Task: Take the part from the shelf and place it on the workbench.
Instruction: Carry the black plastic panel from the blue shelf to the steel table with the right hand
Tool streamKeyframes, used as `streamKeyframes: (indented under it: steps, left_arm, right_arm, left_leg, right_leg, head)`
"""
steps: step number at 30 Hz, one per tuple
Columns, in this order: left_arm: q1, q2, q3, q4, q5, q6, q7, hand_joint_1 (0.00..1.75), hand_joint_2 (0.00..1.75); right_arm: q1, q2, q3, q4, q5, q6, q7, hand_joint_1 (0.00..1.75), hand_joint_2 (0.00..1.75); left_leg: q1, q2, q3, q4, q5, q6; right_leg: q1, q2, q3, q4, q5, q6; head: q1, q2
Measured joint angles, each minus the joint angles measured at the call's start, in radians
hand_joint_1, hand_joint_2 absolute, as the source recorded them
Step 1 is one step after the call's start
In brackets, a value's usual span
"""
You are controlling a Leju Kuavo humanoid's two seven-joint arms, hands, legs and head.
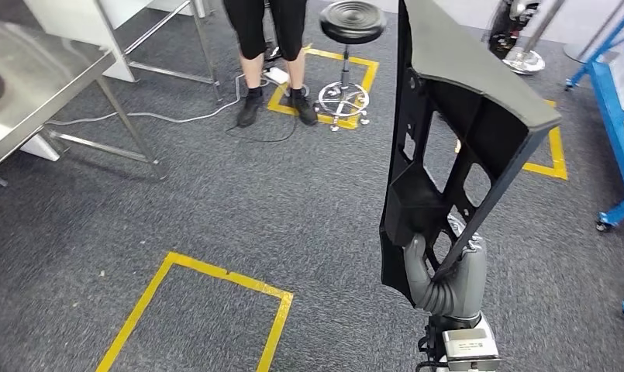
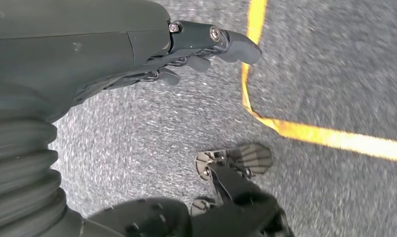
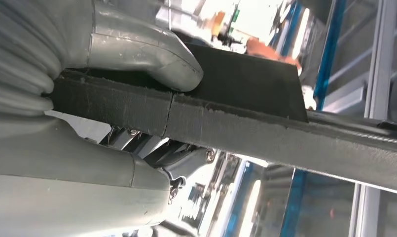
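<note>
Upright, black cut-out part, ribbed inside

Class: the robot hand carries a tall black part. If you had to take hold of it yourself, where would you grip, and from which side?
Grip the black part at its lower edge, coming from below, as the right robot hand does. The part stands upright; its thin edge and open cutouts let the thumb and fingers close on both faces.

Grey right hand, ribbed cover, grey fingers
</note>
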Motion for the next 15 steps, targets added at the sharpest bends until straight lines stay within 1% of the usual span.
streamKeyframes:
  steps: [1,2,3,4,5,6,7,8,9,10,11,12,13,14,15]
  left_arm:
    - [-0.001,0.000,0.000,0.000,-0.001,0.001,0.000,0.00,1.75]
    - [-0.003,0.001,0.000,0.000,-0.002,0.001,0.000,0.00,1.75]
    - [-0.004,0.001,0.000,0.000,-0.004,0.002,0.000,0.00,1.75]
    - [-0.005,0.001,0.000,0.000,-0.006,0.002,0.000,0.00,1.75]
    - [-0.006,0.001,0.000,0.000,-0.007,0.002,0.000,0.00,1.75]
    - [-0.005,0.001,0.000,0.000,-0.008,0.002,0.000,0.00,1.75]
    - [-0.004,0.001,0.001,0.000,-0.009,0.002,0.000,0.00,1.75]
    - [-0.004,0.001,0.001,0.000,-0.009,0.002,0.000,0.00,1.75]
    - [-0.004,0.001,0.001,0.000,-0.010,0.002,0.000,0.00,1.75]
    - [-0.004,0.000,0.001,0.000,-0.010,0.002,0.001,0.00,1.75]
    - [-0.004,0.000,0.001,0.000,-0.011,0.002,0.001,0.00,1.75]
    - [-0.002,0.000,0.001,0.000,-0.011,0.002,0.001,0.00,1.75]
    - [0.000,0.001,0.001,0.000,-0.011,0.002,0.001,0.00,1.75]
    - [0.002,0.001,0.002,0.000,-0.011,0.001,0.001,0.00,1.75]
    - [0.004,0.001,0.002,0.000,-0.011,0.001,0.001,0.00,1.75]
  right_arm:
    - [0.001,0.000,0.000,0.000,0.000,0.000,-0.001,1.75,1.75]
    - [0.003,0.000,0.000,0.000,-0.001,0.000,-0.002,1.75,1.75]
    - [0.005,0.000,0.000,0.000,-0.002,-0.001,-0.003,1.75,1.75]
    - [0.007,0.000,0.000,0.001,-0.003,-0.001,-0.004,1.75,1.75]
    - [0.009,0.000,0.000,0.001,-0.004,-0.001,-0.004,1.75,1.75]
    - [0.010,0.000,0.000,0.001,-0.005,-0.001,-0.004,1.75,1.75]
    - [0.010,0.000,0.000,0.001,-0.005,-0.001,-0.004,1.75,1.75]
    - [0.010,0.000,0.000,0.001,-0.005,-0.001,-0.005,1.75,1.75]
    - [0.010,0.000,0.000,0.001,-0.005,-0.001,-0.005,1.75,1.75]
    - [0.010,0.000,0.000,0.001,-0.005,-0.001,-0.006,1.75,1.75]
    - [0.010,0.000,0.000,0.001,-0.005,-0.001,-0.007,1.75,1.75]
    - [0.010,0.000,0.000,0.001,-0.005,-0.001,-0.008,1.75,1.75]
    - [0.009,0.000,0.000,0.001,-0.006,-0.001,-0.008,1.75,1.75]
    - [0.009,0.001,0.000,0.001,-0.006,-0.001,-0.008,1.75,1.75]
    - [0.010,0.002,0.000,0.000,-0.006,0.000,-0.009,1.75,1.75]
  left_leg:
    - [0.004,-0.013,0.000,-0.002,0.003,0.006]
    - [0.005,-0.027,-0.002,-0.003,0.006,0.010]
    - [0.005,-0.042,-0.004,-0.003,0.008,0.014]
    - [0.004,-0.059,-0.006,-0.003,0.009,0.016]
    - [0.004,-0.077,-0.008,-0.002,0.011,0.017]
    - [0.004,-0.094,-0.008,-0.002,0.013,0.017]
    - [0.004,-0.109,-0.008,-0.002,0.015,0.015]
    - [0.004,-0.125,-0.009,-0.002,0.018,0.013]
    - [0.003,-0.139,-0.010,-0.002,0.020,0.009]
    - [0.002,-0.152,-0.012,-0.001,0.022,0.005]
    - [0.001,-0.163,-0.014,-0.002,0.024,-0.001]
    - [0.000,-0.174,-0.016,-0.005,0.027,-0.007]
    - [0.001,-0.182,-0.019,-0.008,0.031,-0.014]
    - [0.001,-0.171,-0.023,-0.006,0.031,-0.019]
    - [0.000,-0.145,-0.031,0.009,0.019,-0.024]
  right_leg:
    - [-0.002,0.034,-0.020,0.042,-0.021,-0.001]
    - [-0.004,0.069,-0.051,0.105,-0.048,-0.004]
    - [-0.005,0.089,-0.088,0.176,-0.073,-0.008]
    - [-0.005,0.098,-0.121,0.237,-0.091,-0.008]
    - [-0.005,0.102,-0.141,0.267,-0.094,-0.005]
    - [-0.005,0.106,-0.142,0.257,-0.081,0.001]
    - [-0.005,0.113,-0.122,0.207,-0.055,0.008]
    - [-0.006,0.132,-0.088,0.133,-0.024,0.014]
    - [-0.006,0.157,-0.057,0.064,0.002,0.014]
    - [-0.006,0.176,-0.035,0.014,0.019,0.010]
    - [-0.004,0.190,-0.023,-0.013,0.028,0.003]
    - [-0.002,0.187,-0.020,-0.019,0.032,-0.005]
    - [-0.003,0.174,-0.017,-0.021,0.036,-0.012]
    - [-0.005,0.162,-0.014,-0.025,0.041,-0.019]
    - [-0.009,0.149,-0.011,-0.028,0.045,-0.026]
  head:
    - [0.002,0.000]
    - [0.004,0.000]
    - [0.005,0.000]
    - [0.006,0.000]
    - [0.006,0.000]
    - [0.006,0.000]
    - [0.006,0.000]
    - [0.006,0.000]
    - [0.006,0.000]
    - [0.006,0.000]
    - [0.005,0.000]
    - [0.005,0.000]
    - [0.005,0.000]
    - [0.004,0.000]
    - [0.002,0.000]
